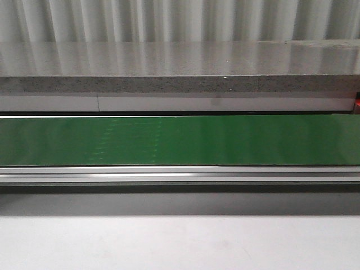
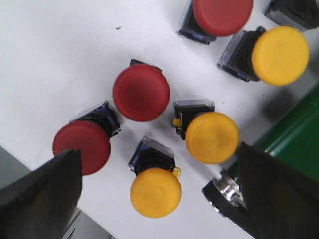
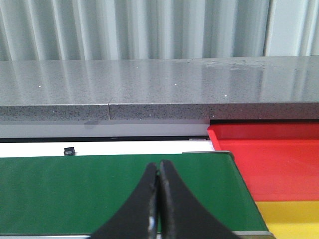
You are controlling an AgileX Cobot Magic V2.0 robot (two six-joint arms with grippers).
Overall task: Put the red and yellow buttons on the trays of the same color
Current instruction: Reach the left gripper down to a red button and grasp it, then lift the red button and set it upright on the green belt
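Note:
In the left wrist view my left gripper (image 2: 158, 191) is open above a white surface strewn with buttons. A yellow button (image 2: 155, 191) lies between its two fingers. Two more yellow buttons (image 2: 212, 137) (image 2: 279, 56) and three red buttons (image 2: 141, 92) (image 2: 81, 147) (image 2: 222, 16) lie around it. My right gripper (image 3: 159, 172) is shut with nothing in it, over the green belt (image 3: 75, 194). The red tray (image 3: 271, 159) and the yellow tray (image 3: 294, 219) sit past the belt's end. Neither gripper shows in the front view.
The green conveyor belt (image 1: 180, 140) runs across the front view, with a grey stone ledge (image 1: 180, 70) behind it and a metal rail (image 1: 180, 174) in front. A black and silver part (image 2: 227, 194) lies by the left gripper's finger. A small black piece (image 3: 70, 150) lies beyond the belt.

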